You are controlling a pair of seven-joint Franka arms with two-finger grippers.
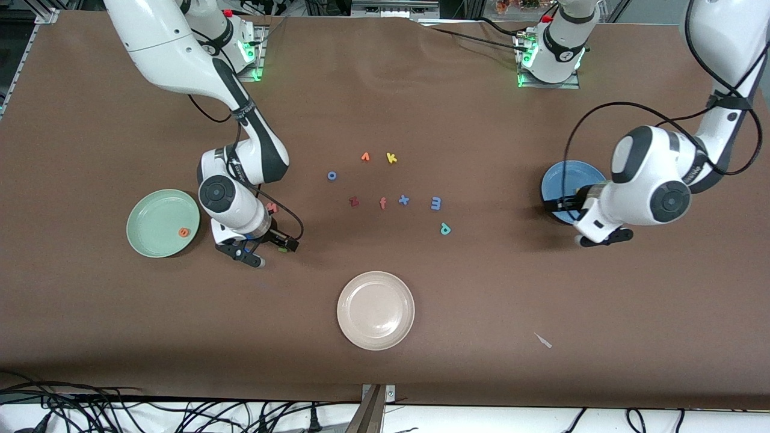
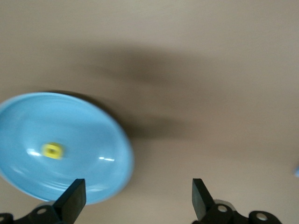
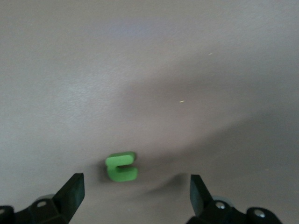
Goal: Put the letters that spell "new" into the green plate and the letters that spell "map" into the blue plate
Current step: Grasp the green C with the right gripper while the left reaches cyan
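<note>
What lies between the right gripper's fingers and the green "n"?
Nothing: the right wrist view shows bare brown table between the open right gripper and the green "n", which lies just ahead of its fingertips.

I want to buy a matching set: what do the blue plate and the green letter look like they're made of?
The blue plate looks like glazed ceramic or glossy melamine, going by the bright glints on its smooth surface. The green letter looks like matte foam or soft plastic: thick, flat-colored, with rounded edges and no shine. Neither is certain.
</note>
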